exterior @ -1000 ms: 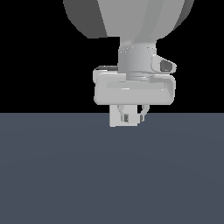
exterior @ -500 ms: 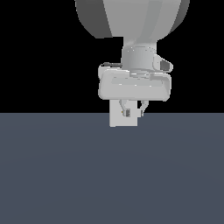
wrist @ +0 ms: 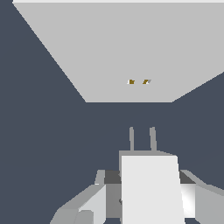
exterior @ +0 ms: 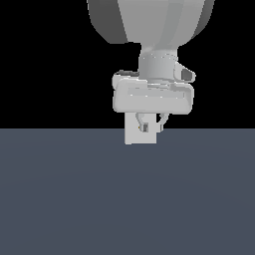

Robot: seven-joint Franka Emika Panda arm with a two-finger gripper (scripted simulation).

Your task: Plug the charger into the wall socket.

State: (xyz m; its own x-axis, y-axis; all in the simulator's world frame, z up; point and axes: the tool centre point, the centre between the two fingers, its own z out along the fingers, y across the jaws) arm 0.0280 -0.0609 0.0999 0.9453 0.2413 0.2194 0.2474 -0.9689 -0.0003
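The charger (wrist: pixel 151 188) is a plain white block with two thin grey prongs standing out side by side from its front face. In the wrist view those prongs point toward the wall socket (wrist: pixel 109 48), with bare dark tabletop showing between their tips and the plate. The wall socket is a flat white square plate with two small yellowish slot marks close together near its centre. In the exterior view the wall socket (exterior: pixel 133 134) stands upright at the tabletop's far edge; the charger cannot be made out there.
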